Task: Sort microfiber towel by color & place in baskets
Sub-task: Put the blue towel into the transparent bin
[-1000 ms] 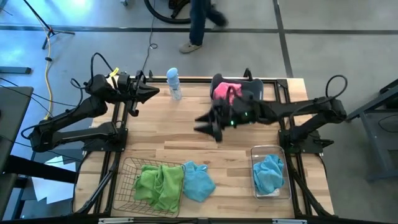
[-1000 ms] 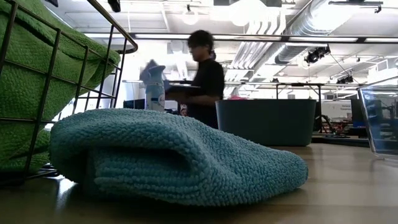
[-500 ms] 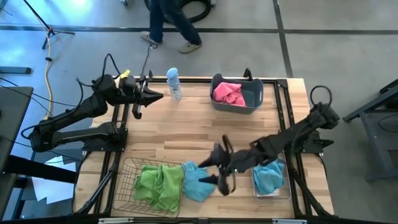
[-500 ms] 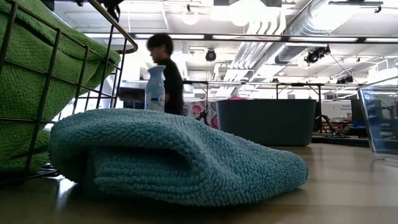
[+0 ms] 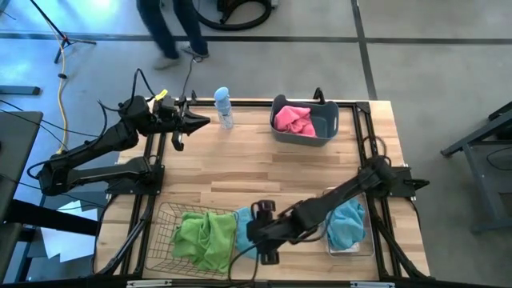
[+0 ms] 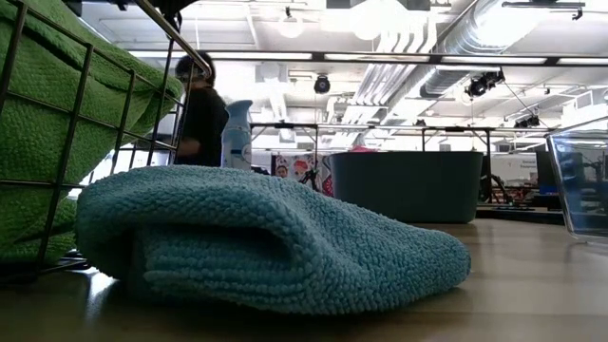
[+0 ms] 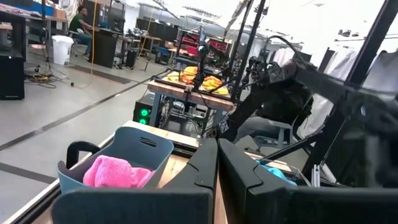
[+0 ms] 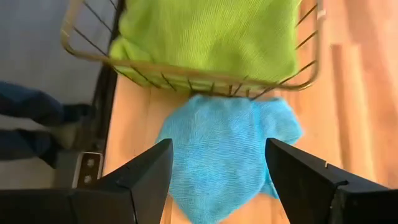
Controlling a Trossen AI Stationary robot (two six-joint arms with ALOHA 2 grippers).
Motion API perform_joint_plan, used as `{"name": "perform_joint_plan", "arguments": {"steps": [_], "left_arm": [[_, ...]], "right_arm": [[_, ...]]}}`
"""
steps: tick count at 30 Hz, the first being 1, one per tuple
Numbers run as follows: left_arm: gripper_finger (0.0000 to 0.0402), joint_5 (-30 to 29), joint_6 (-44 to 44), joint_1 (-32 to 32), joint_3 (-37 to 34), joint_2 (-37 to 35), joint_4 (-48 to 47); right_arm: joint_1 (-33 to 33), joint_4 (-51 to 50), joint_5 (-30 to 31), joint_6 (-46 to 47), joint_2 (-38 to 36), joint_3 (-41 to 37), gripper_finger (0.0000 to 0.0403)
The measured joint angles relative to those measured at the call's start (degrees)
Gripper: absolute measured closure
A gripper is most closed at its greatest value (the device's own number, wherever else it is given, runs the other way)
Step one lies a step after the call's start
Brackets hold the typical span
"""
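Blue microfiber towel (image 5: 250, 234) is lying loose on the wooden desk (image 5: 240, 172), right up against the wire-mesh basket (image 5: 164, 240) that sits around 7 o'clock on the desk and is stuffed with a green towel (image 5: 204, 236). Right gripper (image 5: 264, 240) hangs directly over that blue towel with its fingers (image 8: 146, 177) spread wide, one on each side of the cloth in the wrist view, not pinching anything. Just past it, at about 5 o'clock, the clear plastic bin (image 5: 349, 220) already has another blue towel (image 5: 346, 224) in it. Up at about 1 o'clock the blue-grey tub (image 5: 305, 122) holds a pink towel (image 5: 293, 120). A small spray bottle (image 5: 225, 108) stands near 12 o'clock by the far edge. Left gripper (image 5: 202, 122) waits off at around 11 o'clock, fingers pressed together with nothing between them, pointing toward the bottle. Beyond the desk a person (image 5: 172, 32) is on the floor by the far side, only legs showing from above.
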Motion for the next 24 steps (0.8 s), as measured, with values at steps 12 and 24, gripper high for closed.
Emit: {"name": "perform_joint_plan", "arguments": {"steps": [12, 24], "left_arm": [[0.0401, 0.04, 0.62, -0.02, 0.00, 0.00, 0.00], [0.0401, 0.06, 1.44, 0.00, 0.00, 0.00, -0.01]], "right_arm": [[-0.71, 2.74, -7.21, 3.82, 11.34, -0.13, 0.0151], [-1.05, 3.29, -4.17, 6.81, 15.25, -0.15, 0.0151]]}}
